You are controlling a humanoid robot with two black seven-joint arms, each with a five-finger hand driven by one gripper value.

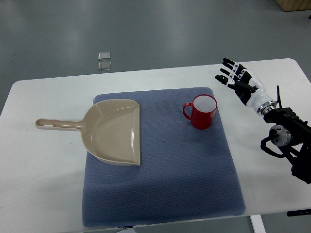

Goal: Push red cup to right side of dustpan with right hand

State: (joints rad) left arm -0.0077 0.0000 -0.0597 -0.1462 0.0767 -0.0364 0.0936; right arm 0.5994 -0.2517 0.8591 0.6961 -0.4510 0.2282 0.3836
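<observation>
A red cup [203,112] with a white inside stands upright on the blue mat [160,184], its handle pointing left. To its left lies a beige dustpan [112,131], handle stretching left onto the white table [39,184]. My right hand [235,76] hovers over the table to the right of the cup and slightly farther back, fingers spread and pointing up-left, holding nothing. A gap of bare table and mat edge separates it from the cup. My left arm is out of view.
The black wrist and forearm [286,136] of my right arm run toward the right edge. Two small clear square items [104,60] lie on the grey floor beyond the table's far edge. The mat's front half is bare.
</observation>
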